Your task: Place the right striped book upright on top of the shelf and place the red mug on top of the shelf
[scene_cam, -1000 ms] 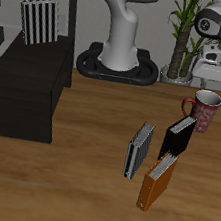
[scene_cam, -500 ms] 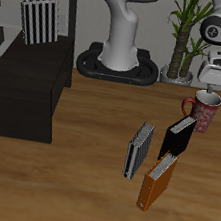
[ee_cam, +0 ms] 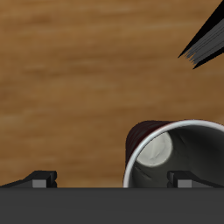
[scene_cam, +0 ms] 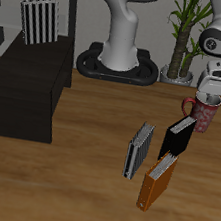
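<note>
The right striped book (scene_cam: 37,22) stands upright at the far end of the black shelf's flat top (scene_cam: 33,70). The red mug (scene_cam: 202,114) stands on the table near the plant, farther back than the standing books. My gripper (scene_cam: 212,98) hangs just above the mug's rim, open and empty. In the wrist view the mug (ee_cam: 175,150) shows its light inside and red wall close below, with one fingertip (ee_cam: 40,179) beside it and the other over its rim; the gripper's midpoint (ee_cam: 112,181) lies off the mug's centre.
A greyer striped book (scene_cam: 139,150), a black book (scene_cam: 177,136) and an orange book (scene_cam: 157,181) stand together in front of the mug. The black book's corner shows in the wrist view (ee_cam: 206,39). The robot base (scene_cam: 117,63) and a plant (scene_cam: 181,38) stand at the back.
My gripper has come down and slightly forward, from well above the mug to just over its rim. The mug and books have not moved.
</note>
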Controlling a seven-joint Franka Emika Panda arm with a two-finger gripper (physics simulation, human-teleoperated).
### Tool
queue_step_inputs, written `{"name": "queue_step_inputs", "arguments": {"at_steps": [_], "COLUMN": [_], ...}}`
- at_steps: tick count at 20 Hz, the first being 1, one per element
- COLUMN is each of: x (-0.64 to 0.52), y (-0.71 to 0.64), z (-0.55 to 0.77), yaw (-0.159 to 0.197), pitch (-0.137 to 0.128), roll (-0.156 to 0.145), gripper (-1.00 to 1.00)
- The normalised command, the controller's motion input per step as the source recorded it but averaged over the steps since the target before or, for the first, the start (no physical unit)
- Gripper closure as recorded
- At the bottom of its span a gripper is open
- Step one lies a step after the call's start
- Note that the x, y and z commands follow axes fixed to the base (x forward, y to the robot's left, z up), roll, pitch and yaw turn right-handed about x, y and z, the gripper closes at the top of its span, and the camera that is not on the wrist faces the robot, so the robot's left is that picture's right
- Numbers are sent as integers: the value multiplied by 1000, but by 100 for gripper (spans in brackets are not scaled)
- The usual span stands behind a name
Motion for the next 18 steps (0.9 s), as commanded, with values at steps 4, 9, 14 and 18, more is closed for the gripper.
{"name": "queue_step_inputs", "arguments": {"at_steps": [4,9,14,18], "x": [170,113,113,43], "y": [-48,-69,-129,-188], "z": [-340,-282,-31,124], "yaw": [37,0,-2,-21], "pitch": [54,81,20,3], "roll": [3,76,-8,-1], "gripper": [-100,-100,100,100]}}
